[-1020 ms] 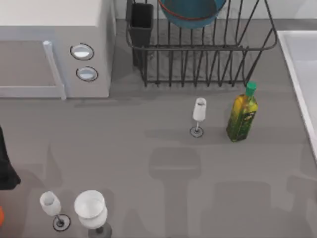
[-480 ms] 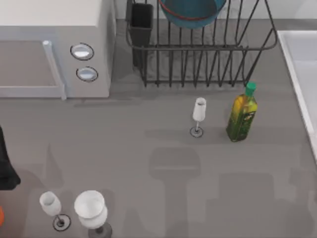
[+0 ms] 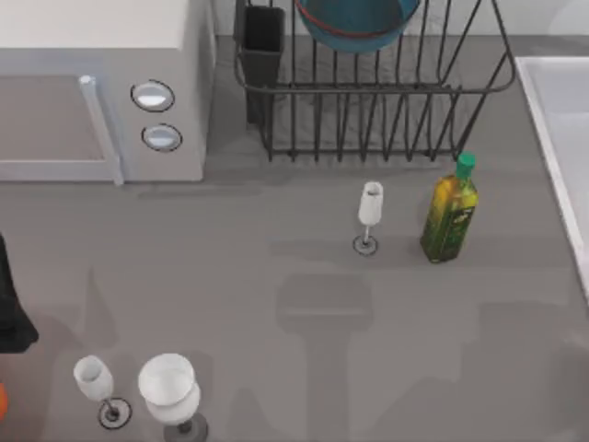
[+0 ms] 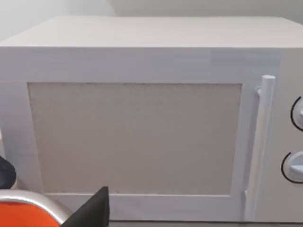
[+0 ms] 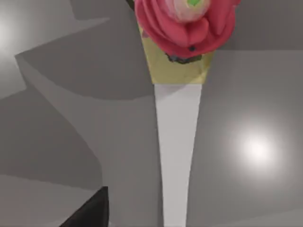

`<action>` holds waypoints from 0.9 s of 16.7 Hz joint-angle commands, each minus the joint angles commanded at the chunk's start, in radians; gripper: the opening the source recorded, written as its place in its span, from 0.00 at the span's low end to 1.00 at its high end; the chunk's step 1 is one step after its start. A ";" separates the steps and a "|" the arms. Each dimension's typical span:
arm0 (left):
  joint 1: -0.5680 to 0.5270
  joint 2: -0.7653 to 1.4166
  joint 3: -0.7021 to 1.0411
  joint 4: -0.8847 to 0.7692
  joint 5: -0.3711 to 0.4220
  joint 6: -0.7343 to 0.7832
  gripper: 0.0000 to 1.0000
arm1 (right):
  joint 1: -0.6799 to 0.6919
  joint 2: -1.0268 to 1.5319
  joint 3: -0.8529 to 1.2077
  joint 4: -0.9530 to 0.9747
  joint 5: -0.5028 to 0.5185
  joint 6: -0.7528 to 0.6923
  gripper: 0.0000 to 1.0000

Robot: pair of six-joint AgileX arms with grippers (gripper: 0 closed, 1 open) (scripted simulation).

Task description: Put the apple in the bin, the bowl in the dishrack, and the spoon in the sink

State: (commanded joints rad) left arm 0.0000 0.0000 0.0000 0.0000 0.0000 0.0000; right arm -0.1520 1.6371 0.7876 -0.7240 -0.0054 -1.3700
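The bowl is seen in the dishrack at upper centre of the top view, the microwave frontally in the left wrist view; the state of the jaws cannot be told.

Top view slanting down on table, left wrist close facing microwave (shared), right wrist near tabletop

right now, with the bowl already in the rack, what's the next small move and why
I'd guess: bring the spoon over the sink and confirm that before releasing. The bowl already sits in the dishrack, and the spoon shows close under the right wrist camera above a grey surface; whether that is the basin, I cannot tell.
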 joint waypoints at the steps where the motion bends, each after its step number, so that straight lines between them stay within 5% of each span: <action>1: 0.000 0.000 0.000 0.000 0.000 0.000 1.00 | 0.002 -0.001 -0.043 0.042 -0.001 0.001 1.00; 9: 0.000 0.000 0.000 0.000 0.000 0.000 1.00 | 0.014 -0.011 -0.147 0.139 0.000 0.011 1.00; 15: 0.000 0.000 0.000 0.000 0.000 0.000 1.00 | 0.014 -0.011 -0.147 0.139 0.000 0.011 0.55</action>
State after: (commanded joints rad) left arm 0.0000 0.0000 0.0000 0.0000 0.0000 0.0000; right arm -0.1382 1.6260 0.6410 -0.5847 -0.0050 -1.3591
